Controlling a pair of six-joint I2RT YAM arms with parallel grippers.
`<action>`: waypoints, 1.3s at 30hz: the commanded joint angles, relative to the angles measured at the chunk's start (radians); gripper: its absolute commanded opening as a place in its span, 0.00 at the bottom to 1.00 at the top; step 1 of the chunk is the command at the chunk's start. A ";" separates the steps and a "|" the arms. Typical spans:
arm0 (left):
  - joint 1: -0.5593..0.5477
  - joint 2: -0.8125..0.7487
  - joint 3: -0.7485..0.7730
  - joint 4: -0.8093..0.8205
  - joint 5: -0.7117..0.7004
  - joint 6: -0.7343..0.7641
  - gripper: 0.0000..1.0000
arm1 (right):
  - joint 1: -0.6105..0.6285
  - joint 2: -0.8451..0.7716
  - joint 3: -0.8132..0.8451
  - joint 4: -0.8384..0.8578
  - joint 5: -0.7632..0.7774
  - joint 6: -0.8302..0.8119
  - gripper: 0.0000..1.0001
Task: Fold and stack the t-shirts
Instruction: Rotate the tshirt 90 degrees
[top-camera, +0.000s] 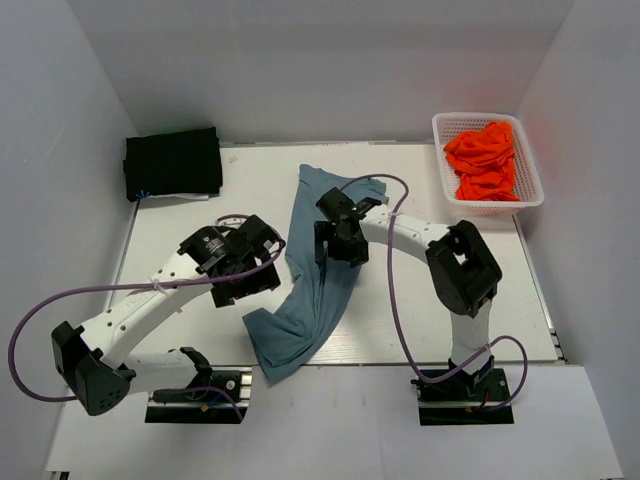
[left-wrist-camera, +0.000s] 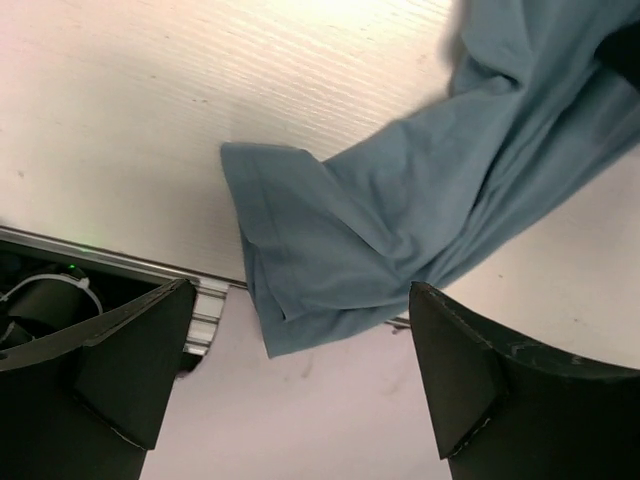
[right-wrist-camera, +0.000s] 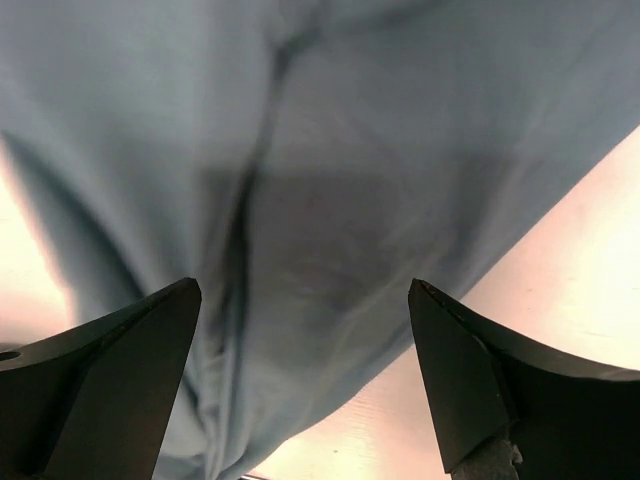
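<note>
A slate-blue t-shirt (top-camera: 310, 300) lies crumpled in a long strip down the middle of the table, its lower end hanging over the front edge. My right gripper (top-camera: 338, 252) hovers open over the shirt's upper middle, cloth (right-wrist-camera: 350, 150) filling its view between the fingers (right-wrist-camera: 303, 285). My left gripper (top-camera: 258, 280) stands open just left of the strip; its view shows the shirt's lower corner (left-wrist-camera: 400, 200) ahead of the empty fingers (left-wrist-camera: 300, 290). Folded black t-shirts (top-camera: 173, 163) sit at the back left. Orange-red t-shirts (top-camera: 485, 160) are piled in the basket.
The white lattice basket (top-camera: 534, 175) stands at the back right corner. White walls close in the table on three sides. The metal rail of the table's front edge (left-wrist-camera: 120, 265) runs under the shirt's lower end, near the left arm's base (top-camera: 195, 395).
</note>
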 joint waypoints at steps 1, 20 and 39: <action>0.000 -0.040 -0.040 0.012 -0.061 -0.056 0.99 | 0.000 0.027 -0.013 -0.012 0.032 0.080 0.90; 0.000 0.070 -0.026 0.181 0.013 0.153 0.99 | -0.297 0.497 0.576 -0.183 0.181 -0.111 0.90; 0.000 0.210 -0.226 0.650 0.270 0.311 0.99 | -0.313 -0.198 0.065 0.148 -0.146 -0.294 0.90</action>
